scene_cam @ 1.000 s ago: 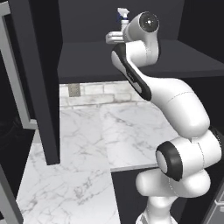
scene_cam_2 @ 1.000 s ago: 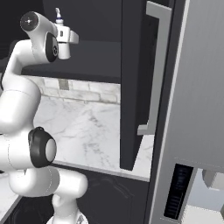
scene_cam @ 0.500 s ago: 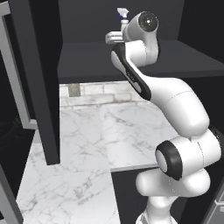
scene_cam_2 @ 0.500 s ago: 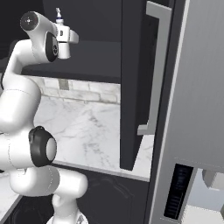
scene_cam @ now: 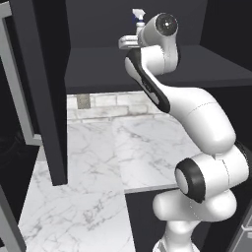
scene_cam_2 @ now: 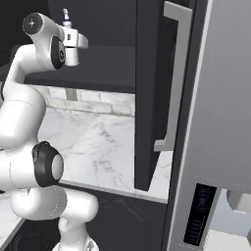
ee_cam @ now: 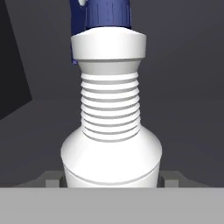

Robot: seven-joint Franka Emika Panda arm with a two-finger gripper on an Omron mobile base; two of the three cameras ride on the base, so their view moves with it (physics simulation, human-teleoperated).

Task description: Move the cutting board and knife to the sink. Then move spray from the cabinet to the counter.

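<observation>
White spray (ee_cam: 110,131) upright in cabinet (scene_cam: 162,69), body flanked by tool (ee_cam: 110,177), grip unclear, fingertips mostly cut off.

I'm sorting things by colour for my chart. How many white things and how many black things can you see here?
White: 3 - slim white spray bottle, white robot arm, white marble counter
Black: 2 - matte black wall cabinet, black base cabinets
Total: 5

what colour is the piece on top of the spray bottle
Dark blue, above the white ribbed neck; clearest in the hand view.
</observation>
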